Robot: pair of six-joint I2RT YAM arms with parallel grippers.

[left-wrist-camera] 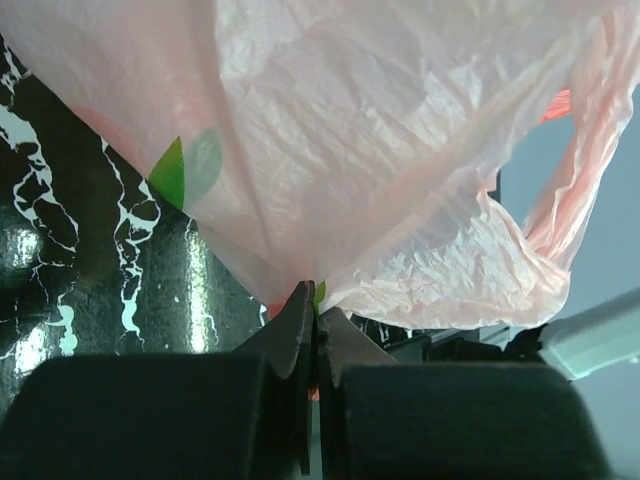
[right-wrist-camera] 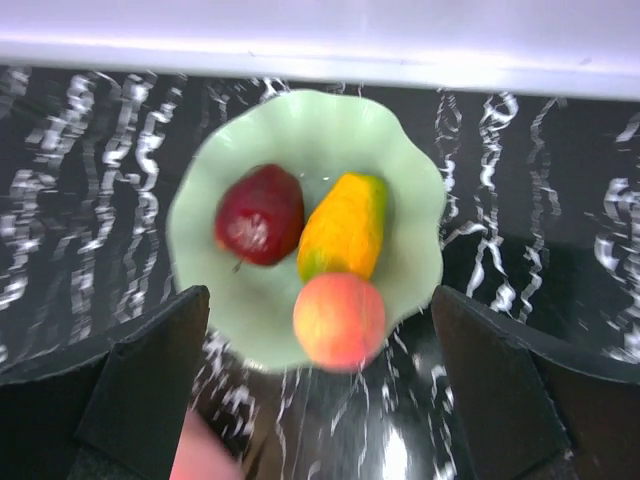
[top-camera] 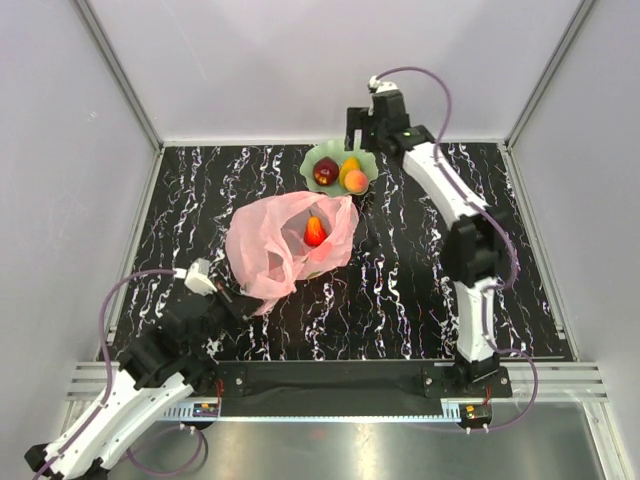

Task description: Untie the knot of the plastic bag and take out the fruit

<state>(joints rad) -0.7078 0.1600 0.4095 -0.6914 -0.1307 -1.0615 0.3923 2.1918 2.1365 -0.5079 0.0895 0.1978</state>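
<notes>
The pink plastic bag (top-camera: pixel 280 245) lies open in the middle of the table, with a small red fruit (top-camera: pixel 314 231) in its mouth. My left gripper (top-camera: pixel 243 303) is shut on the bag's near corner; in the left wrist view the pink film (left-wrist-camera: pixel 400 150) rises from the closed gripper (left-wrist-camera: pixel 318 300). The green dish (top-camera: pixel 322 155) at the back holds the dark red apple (top-camera: pixel 326 172), the yellow mango (top-camera: pixel 349 170) and the orange peach (top-camera: pixel 356 181). My right gripper (top-camera: pixel 362 125) is open and empty above the dish (right-wrist-camera: pixel 220 290), over the peach (right-wrist-camera: pixel 338 322), mango (right-wrist-camera: pixel 345 228) and apple (right-wrist-camera: pixel 260 215).
The black marbled table (top-camera: pixel 430 280) has white walls on three sides and a metal rail along its near edge. A corner of the pink bag (right-wrist-camera: pixel 205 462) shows at the bottom of the right wrist view.
</notes>
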